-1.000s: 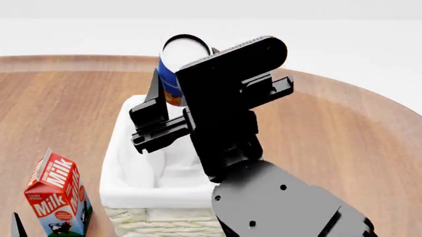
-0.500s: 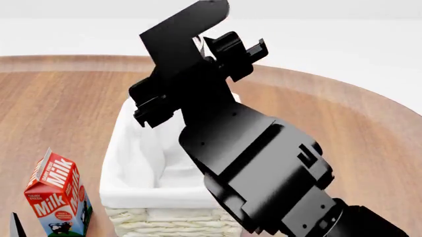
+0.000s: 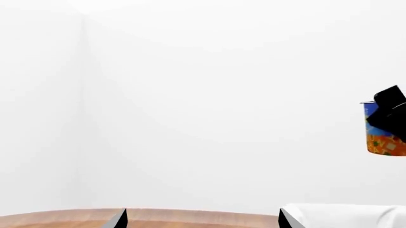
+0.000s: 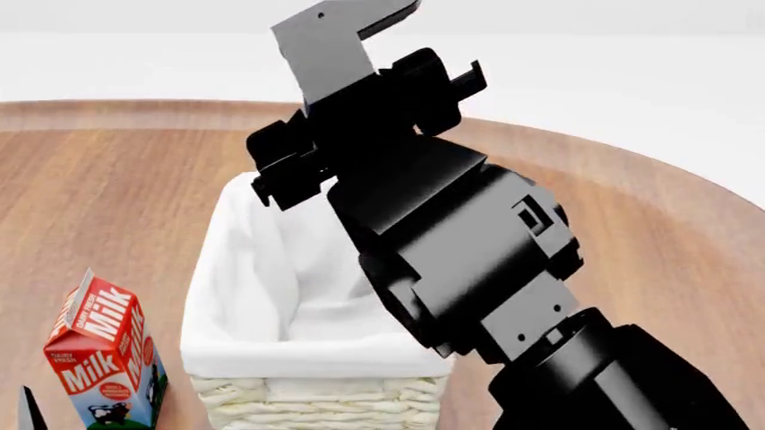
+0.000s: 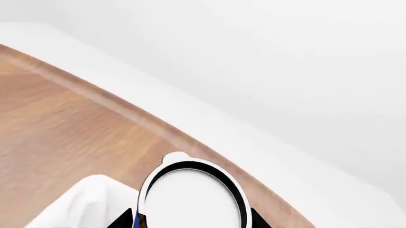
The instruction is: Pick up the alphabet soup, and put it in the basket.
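blue-and-orange cylindrical alphabet soup can (image 3: 384, 130): standing upright, pale top up | black right gripper (image 3: 394, 114): clamping it above cream wicker basket (image 4: 313, 394) | left gripper: cannot tell

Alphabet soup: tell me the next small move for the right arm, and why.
Probably lower it before letting go. The right gripper holds the alphabet soup well above the basket; the left wrist view shows it hanging high over the white lining, so releasing now would risk a bounce.

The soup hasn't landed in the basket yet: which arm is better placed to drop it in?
Right. The right gripper holds the alphabet soup above the basket; the left gripper is low beside it, empty.
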### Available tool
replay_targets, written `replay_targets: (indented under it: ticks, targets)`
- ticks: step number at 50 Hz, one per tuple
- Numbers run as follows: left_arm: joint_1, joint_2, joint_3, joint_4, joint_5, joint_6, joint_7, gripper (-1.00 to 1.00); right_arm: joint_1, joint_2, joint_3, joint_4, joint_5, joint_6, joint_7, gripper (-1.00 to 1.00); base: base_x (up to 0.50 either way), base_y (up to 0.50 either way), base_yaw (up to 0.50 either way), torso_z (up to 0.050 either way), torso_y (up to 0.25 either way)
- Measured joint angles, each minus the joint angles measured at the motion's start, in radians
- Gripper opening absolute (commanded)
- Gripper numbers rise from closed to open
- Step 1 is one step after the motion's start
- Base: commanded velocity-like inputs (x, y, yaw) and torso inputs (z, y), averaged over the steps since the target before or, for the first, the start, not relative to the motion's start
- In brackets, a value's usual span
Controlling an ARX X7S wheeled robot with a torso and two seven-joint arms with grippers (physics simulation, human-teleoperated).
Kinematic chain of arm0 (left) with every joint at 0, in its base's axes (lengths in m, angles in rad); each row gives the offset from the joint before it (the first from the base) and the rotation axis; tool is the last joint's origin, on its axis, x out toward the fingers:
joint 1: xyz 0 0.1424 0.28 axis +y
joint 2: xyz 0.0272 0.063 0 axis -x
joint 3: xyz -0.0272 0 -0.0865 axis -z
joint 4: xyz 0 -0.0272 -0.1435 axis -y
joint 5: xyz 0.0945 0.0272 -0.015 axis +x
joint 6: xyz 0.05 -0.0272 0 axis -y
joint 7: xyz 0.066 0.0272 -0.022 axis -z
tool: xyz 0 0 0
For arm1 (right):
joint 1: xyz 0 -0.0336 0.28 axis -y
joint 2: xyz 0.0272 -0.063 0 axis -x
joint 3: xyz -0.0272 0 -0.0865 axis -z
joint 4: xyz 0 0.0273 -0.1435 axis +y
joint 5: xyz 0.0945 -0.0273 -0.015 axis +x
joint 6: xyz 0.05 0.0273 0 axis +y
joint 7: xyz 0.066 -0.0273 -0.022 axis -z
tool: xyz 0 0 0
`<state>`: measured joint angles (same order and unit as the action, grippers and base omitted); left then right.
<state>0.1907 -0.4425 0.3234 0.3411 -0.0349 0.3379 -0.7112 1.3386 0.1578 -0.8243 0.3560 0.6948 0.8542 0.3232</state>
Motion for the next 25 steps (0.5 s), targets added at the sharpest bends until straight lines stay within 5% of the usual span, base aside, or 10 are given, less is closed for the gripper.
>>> replay_targets:
  ticks: [25]
  targets:
    - [-0.002,-0.001,0.003,-0.002,0.007,-0.003,-0.007,1.0,0.008,-0.004,0.042,0.012,0.068,0.01,-0.04,-1.0,0.0,0.0,0.0,0.0,0.001]
